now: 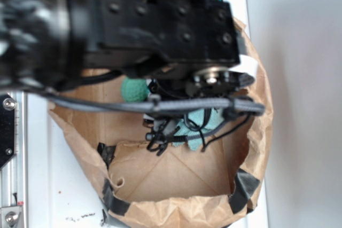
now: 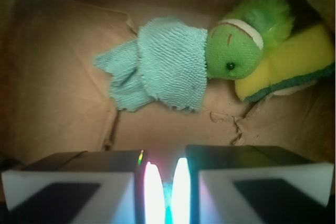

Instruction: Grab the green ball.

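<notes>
The green ball (image 1: 133, 90) sits beside the pincer (image 2: 167, 192) (jaws nearly closed, grip unclear).

The exterior view is evenly and brightly lit, but the black arm (image 1: 117, 20) closest to the lens is rendered heavily blurred, while the paper bag (image 1: 176, 206) below it is resolved more sharply. The wrist view is dimmer and warm-toned, darkening above the plush toy (image 2: 244, 40). Below the plush toy, the gripper (image 2: 167, 192) is blurred, with overexposed white glare between the fingers.
</notes>
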`<state>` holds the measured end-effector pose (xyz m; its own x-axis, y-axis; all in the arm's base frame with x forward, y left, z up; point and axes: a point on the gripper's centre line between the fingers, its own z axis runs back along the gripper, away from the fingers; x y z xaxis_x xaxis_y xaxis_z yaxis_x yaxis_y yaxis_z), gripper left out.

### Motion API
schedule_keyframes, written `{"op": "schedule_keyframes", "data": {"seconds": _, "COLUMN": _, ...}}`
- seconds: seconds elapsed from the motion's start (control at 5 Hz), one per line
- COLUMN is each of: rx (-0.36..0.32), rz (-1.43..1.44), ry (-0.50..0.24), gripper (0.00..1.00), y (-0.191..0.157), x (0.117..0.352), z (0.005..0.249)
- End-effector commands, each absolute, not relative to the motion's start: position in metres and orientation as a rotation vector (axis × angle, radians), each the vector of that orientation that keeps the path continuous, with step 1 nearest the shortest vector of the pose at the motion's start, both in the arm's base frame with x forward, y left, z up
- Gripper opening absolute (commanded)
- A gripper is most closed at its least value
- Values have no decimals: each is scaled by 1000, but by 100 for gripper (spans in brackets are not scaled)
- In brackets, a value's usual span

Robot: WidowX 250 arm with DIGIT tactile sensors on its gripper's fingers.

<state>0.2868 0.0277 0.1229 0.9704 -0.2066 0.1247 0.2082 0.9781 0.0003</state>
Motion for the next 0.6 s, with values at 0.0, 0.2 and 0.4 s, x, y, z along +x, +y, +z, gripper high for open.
{"op": "schedule_keyframes", "data": {"seconds": 0.0, "rx": -14, "rz": -217, "ry": -244, "gripper": 0, "y": 13, "x": 287, "z": 176}}
{"op": "schedule_keyframes", "data": {"seconds": 0.2, "rx": -13, "rz": -238, "ry": -249, "gripper": 0, "y": -2, "x": 294, "z": 184}}
{"op": "schedule_keyframes", "data": {"seconds": 0.4, "rx": 12, "rz": -221, "ry": -249, "gripper": 0, "y": -9, "x": 297, "z": 190}}
